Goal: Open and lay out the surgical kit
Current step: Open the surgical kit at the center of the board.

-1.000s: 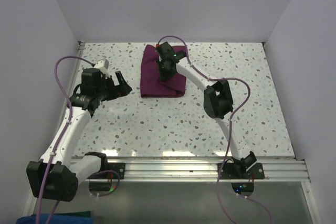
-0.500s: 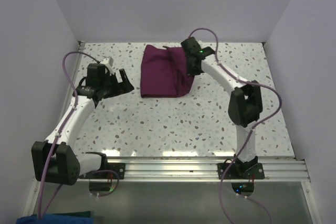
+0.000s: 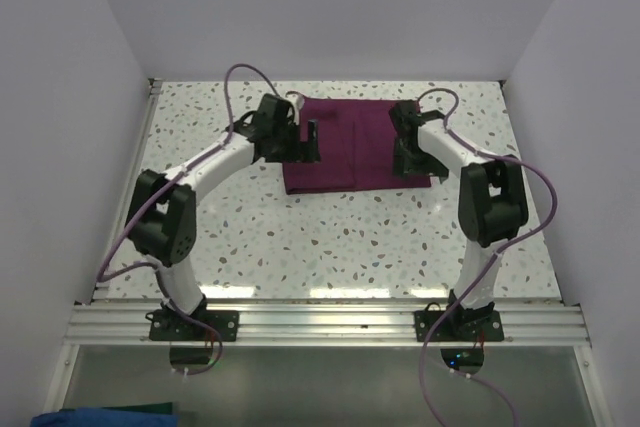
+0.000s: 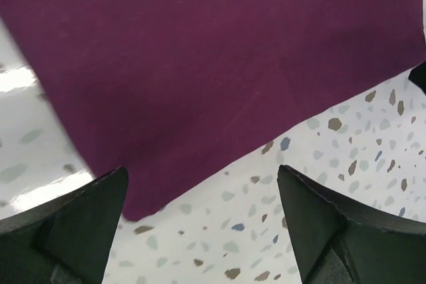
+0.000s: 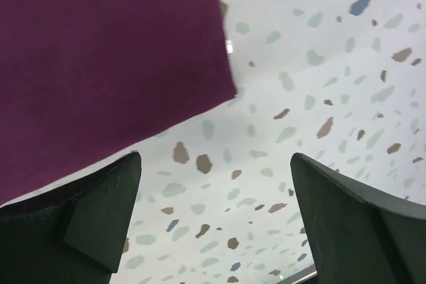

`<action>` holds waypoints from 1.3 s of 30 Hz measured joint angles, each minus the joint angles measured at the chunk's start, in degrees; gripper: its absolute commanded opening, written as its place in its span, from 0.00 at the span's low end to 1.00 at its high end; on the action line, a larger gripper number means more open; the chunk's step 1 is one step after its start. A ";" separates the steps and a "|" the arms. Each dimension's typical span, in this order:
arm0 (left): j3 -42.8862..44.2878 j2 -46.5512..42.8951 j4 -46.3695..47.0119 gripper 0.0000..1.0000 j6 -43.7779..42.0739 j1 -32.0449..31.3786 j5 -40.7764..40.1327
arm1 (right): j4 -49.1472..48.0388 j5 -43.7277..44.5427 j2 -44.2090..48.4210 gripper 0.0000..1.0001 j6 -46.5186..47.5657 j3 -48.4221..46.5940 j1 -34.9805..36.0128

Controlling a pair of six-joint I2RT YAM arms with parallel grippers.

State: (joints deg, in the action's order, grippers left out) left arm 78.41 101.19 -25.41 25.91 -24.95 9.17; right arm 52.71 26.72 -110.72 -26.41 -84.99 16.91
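Surgical kit, cloth wrap (image 3: 355,147): partly opened, lying flat at the far middle of the table (image 3: 330,237); tray and instruments not visible. Left gripper (image 3: 305,142) at its left edge, right gripper (image 3: 410,160) at its right corner — both spread wide, holding nothing. Risk: a pinch through several layers would likely drag the whole bundle — hidden steel could slide out.

Spread end effector (image 4: 202,172) over maroon cloth (image 4: 200,64)

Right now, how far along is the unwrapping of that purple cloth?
Early stage. Done: the dark purple-maroon cloth wrap lies spread as a wide flat rectangle on the speckled table. In hand: nothing; the left tool and right tool hover open at its left and right sides. Left: no contents show yet, so more unfolding and laying out.
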 measured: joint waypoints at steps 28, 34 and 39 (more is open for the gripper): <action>30.16 31.04 -14.21 0.00 -1.25 -18.10 -20.31 | 2.32 -0.96 6.56 0.98 0.09 -5.42 -4.17; 34.32 30.91 -18.16 0.00 -1.36 -18.05 -20.39 | 2.45 -0.94 6.49 0.98 0.37 -5.55 -4.17; 33.90 25.53 -19.45 0.00 0.42 -16.28 -21.29 | 4.22 -0.96 4.07 0.99 0.59 -10.49 -4.17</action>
State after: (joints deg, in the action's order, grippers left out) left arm 112.31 126.72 -44.86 26.33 -41.23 -12.12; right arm 56.93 25.76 -106.65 -25.82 -95.48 12.73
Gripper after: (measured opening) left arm 0.037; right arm 0.985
